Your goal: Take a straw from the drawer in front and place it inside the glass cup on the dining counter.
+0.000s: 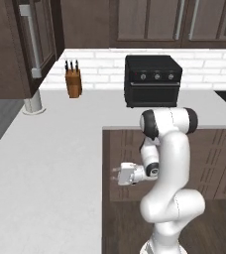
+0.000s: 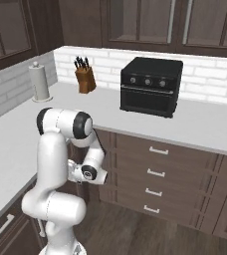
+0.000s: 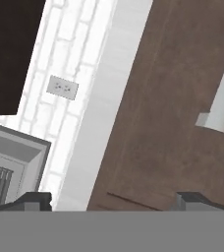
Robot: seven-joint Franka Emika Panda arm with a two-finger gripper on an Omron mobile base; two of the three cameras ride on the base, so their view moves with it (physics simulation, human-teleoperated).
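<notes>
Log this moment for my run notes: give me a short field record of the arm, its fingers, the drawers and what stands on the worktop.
arm: folded low before the dark cabinets
gripper: fingers apart, holding nothing, turned toward the cabinet front
drawers: stack of four with silver bar handles, all closed; top drawer
worktop: knife block, black toaster oven, paper towel roll
straw: not yet taken

The worktop (image 1: 45,163) runs in an L along the brick wall (image 2: 210,74). A toaster oven (image 1: 152,81) stands on it against that wall, with a knife block (image 1: 74,82) to its left and a paper towel roll (image 2: 39,82) further left in the corner. Below the oven sits a stack of drawers (image 2: 155,187). The arm's end effector (image 1: 116,174) hangs low before the cabinet front beneath the worktop.
</notes>
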